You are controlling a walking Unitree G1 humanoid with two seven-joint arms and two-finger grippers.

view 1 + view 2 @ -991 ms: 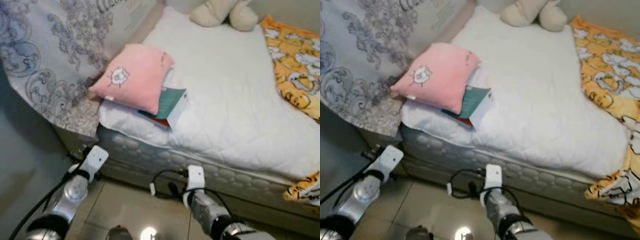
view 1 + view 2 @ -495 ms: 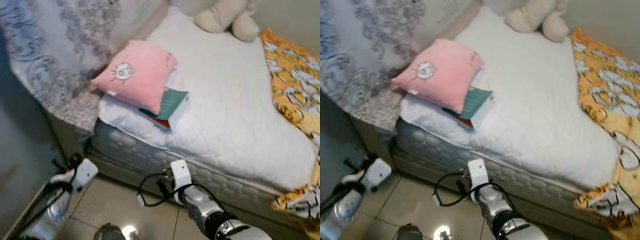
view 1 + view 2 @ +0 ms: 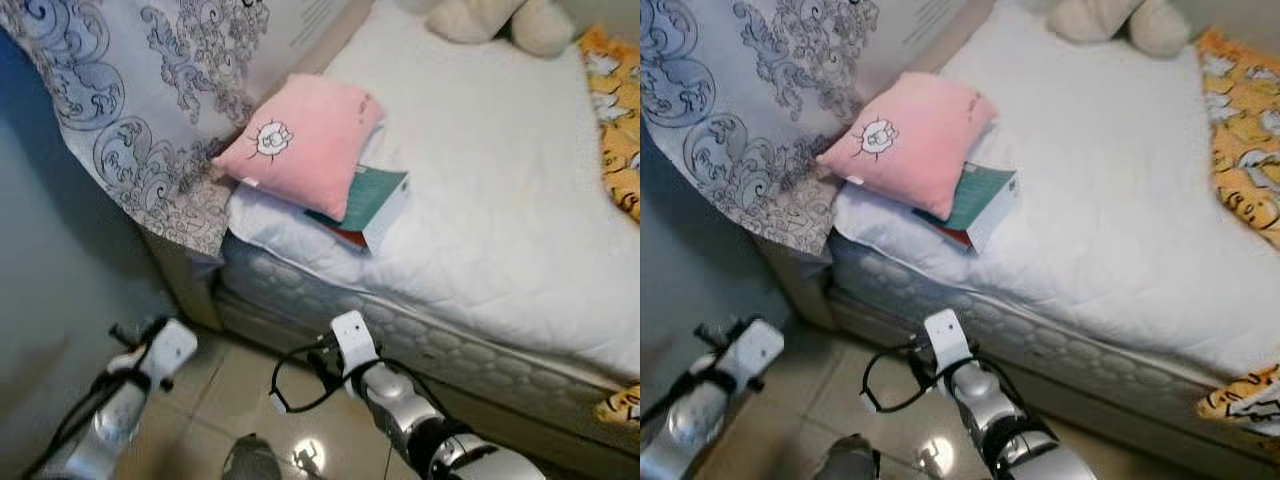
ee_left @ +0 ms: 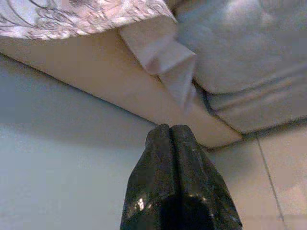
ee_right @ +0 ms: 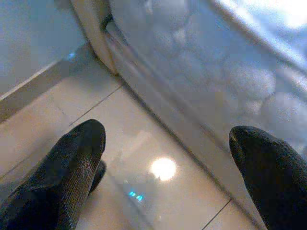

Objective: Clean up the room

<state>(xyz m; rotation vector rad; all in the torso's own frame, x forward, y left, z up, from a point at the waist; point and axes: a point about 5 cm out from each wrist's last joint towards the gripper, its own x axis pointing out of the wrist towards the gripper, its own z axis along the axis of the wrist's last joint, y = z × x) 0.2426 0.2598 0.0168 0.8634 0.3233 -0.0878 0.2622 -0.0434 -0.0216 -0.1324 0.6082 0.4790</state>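
camera has swung closer toward bed (image 3: 520,200) corner. pink pillow (image 3: 305,145) lies on teal book (image 3: 375,200) near mattress edge. right tool (image 5: 168,167) spread wide, low by mattress side; left tool (image 4: 171,139) clenched, empty. advice: lift pillow first, then book.

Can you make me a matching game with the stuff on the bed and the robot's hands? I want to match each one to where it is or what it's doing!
Things:
1. square pink pillow
2. teal hardcover book
3. cream plush toy
4. left hand
5. right hand

Places or states:
A. at the far end of the bed
B. open, above the floor tiles
C. lying partly on the book
D. shut
E. peeking out from under the pillow

Pairs: 1-C, 2-E, 3-A, 4-D, 5-B
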